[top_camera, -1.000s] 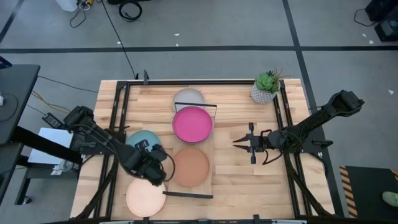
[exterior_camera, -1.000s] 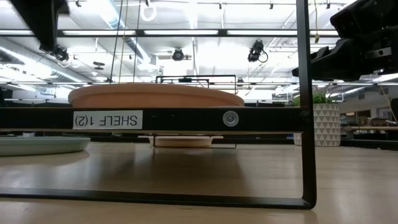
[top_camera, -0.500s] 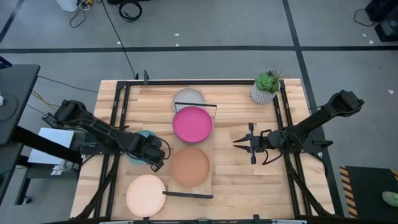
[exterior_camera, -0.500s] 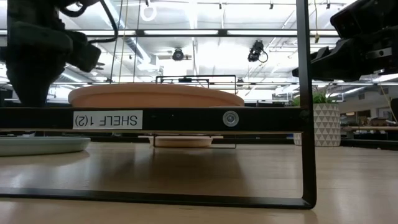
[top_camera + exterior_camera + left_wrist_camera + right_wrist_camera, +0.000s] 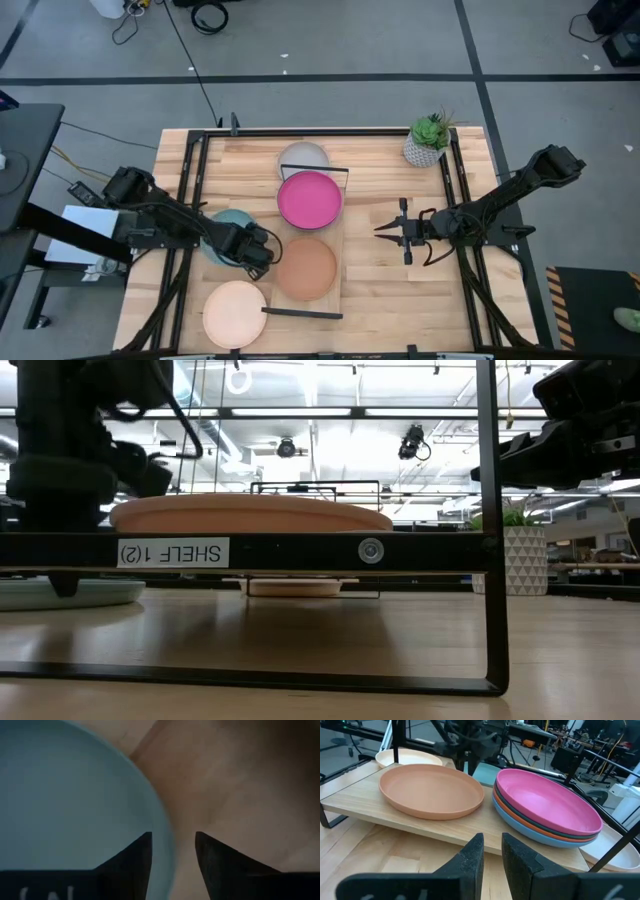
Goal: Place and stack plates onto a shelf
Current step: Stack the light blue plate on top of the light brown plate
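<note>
The shelf point(image 5: 342, 300) runs near to far across the middle of the table. It carries the tan plate point(image 5: 305, 268) and a stack topped by the magenta plate point(image 5: 310, 198). The light teal plate point(image 5: 225, 232), the peach plate point(image 5: 235, 315) and the grey plate point(image 5: 303, 155) lie flat on the table. My left gripper point(image 5: 172, 865) is open over the light teal plate's right rim, one finger on each side of it. My right gripper point(image 5: 380, 230) hovers to the right of the shelf, slightly open with nothing between its fingers point(image 5: 492, 837). My left gripper comes from above, pointing down, and stands astride the light teal plate's right rim point(image 5: 167, 835). One finger point(image 5: 132, 862) is over the plate's inside and the other point(image 5: 217, 862) is outside it. I cannot tell whether either finger touches. The plate lies flat on the table.
A potted plant point(image 5: 428, 140) stands at the far right corner. Black frame bars point(image 5: 195, 180) run along the table's left and right sides and its far edge. The shelf's black end bar point(image 5: 490, 510) rises near the front. Bare wood lies between the shelf and my right gripper.
My left gripper has moved toward the table's far edge, from between the peach and tan plates to the light teal plate's right rim. It has come down there. The plates have stayed where they were.
</note>
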Robot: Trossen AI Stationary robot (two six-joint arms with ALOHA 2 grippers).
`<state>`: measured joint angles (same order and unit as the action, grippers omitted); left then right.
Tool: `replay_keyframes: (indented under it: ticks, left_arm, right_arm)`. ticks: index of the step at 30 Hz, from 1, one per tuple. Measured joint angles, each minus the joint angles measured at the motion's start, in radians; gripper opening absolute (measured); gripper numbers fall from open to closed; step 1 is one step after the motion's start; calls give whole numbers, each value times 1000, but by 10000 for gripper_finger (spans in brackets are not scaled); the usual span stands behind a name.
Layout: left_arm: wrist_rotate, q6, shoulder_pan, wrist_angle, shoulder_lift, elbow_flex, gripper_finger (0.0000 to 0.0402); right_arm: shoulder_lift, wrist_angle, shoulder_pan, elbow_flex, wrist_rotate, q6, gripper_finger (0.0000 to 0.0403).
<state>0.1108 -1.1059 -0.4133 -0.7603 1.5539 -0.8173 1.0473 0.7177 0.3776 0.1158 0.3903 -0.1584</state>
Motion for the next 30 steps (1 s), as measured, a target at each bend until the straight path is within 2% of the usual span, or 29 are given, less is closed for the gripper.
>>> replay_keyframes:
  ticks: [6, 12, 15, 19, 24, 27, 30]
  left_arm:
    - [7, 24, 0, -4, 44, 0, 122]
    - [-31, 42, 1, -43, 25, -20, 18]
    - [-36, 57, 3, -124, 0, -83, 16]
    - [-36, 113, 4, -267, -55, -232, 16]
    - [-55, 268, -35, -295, -92, -461, 16]
    - [-31, 477, -94, -288, -92, -580, 16]
    - [45, 715, -160, -282, -90, -633, 17]
  right_arm:
    - [0, 0, 0, 0, 0, 6, 74]
    - [0, -13, 0, 0, 0, 31, 74]
    - [0, -15, 0, 0, 0, 31, 74]
    - [0, -15, 0, 0, 0, 32, 74]
    - [0, -16, 0, 0, 0, 35, 74]
    - [0, -16, 0, 0, 0, 35, 74]
    - [0, -16, 0, 0, -2, 35, 74]
